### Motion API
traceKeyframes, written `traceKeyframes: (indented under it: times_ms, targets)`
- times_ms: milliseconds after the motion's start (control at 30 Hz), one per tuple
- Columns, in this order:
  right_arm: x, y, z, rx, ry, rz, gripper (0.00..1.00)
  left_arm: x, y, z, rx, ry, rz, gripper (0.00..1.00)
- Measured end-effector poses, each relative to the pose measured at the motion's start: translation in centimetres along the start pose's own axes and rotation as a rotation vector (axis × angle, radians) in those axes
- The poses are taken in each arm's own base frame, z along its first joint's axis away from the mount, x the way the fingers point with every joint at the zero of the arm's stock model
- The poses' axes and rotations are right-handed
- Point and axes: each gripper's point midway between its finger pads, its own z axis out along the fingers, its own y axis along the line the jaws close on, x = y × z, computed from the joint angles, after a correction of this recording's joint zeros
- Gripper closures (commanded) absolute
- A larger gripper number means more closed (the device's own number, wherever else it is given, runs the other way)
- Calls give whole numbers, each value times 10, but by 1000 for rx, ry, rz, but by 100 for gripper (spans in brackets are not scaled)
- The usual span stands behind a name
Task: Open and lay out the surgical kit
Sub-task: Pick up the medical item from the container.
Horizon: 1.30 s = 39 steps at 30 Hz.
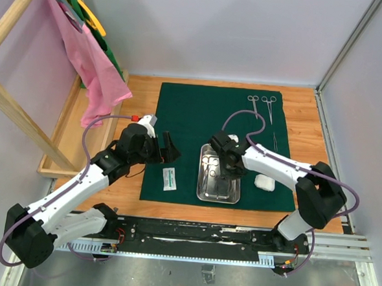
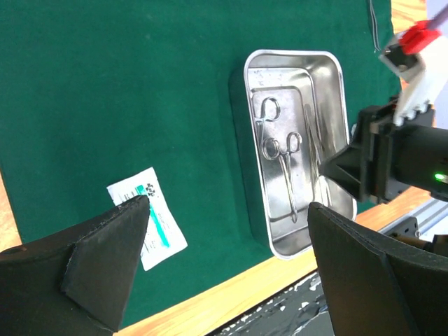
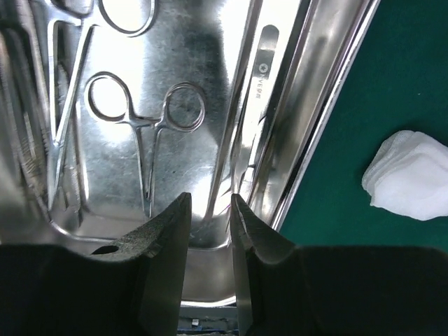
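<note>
The steel tray (image 1: 218,199) sits on the near half of the spread green cloth (image 1: 186,117) and holds what is left to lay out: ringed clamps (image 3: 150,133) flat on its floor and slim tweezers (image 3: 260,70) lying along the wall on the right arm's side. These tools are likely light, rigid and slick. Lying flush on polished metal, they offer little edge, so the tweezers' upstanding blade or a clamp's shank just below the rings looks the best place to pinch. A hold near one end would probably let the piece swing or slip. The right gripper (image 3: 210,203) reaches down inside the tray, its fingers drawn close with a narrow gap that straddles the tweezers' edge. Whether they already bite cannot be told. The tray itself would probably skate on the cloth if nudged. Beyond the tray's far end, two clamps (image 1: 253,104) lie at the cloth's far edge. A soft white gauze wad (image 3: 409,175) rests just beside the tray on the right arm's side. On the other side lies a thin white packet (image 2: 164,234), and the left gripper (image 2: 229,206) hangs above it, spread wide and empty.
</note>
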Motion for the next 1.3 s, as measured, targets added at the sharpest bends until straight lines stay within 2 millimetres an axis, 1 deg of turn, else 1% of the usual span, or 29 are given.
traceKeyframes:
  times_ms: [167,500,600,667,700,900,1033,1133,1300]
  targets:
    - [11,-6,19,75,56,19,69,0,-5,-3,24,2,1,1]
    - [22,-12,34,137,107,33,71,3,-9,-3,49,19,1,1]
    - [22,-12,34,138,107,38,79,5,-9,-3,52,24,1,1]
    - [22,-13,34,140,107,43,87,6,-8,-3,52,28,0,1]
    - [23,-13,35,142,108,43,90,7,-8,-3,52,29,0,1]
    - [25,-16,35,152,105,44,96,7,-8,-3,53,30,0,1]
    - [21,-17,29,149,93,36,97,7,-7,-2,49,29,0,1]
    - [10,-14,17,127,61,25,97,6,-6,-2,42,24,0,1]
    - [-25,-4,-22,31,-76,18,98,4,-3,-1,23,11,0,1]
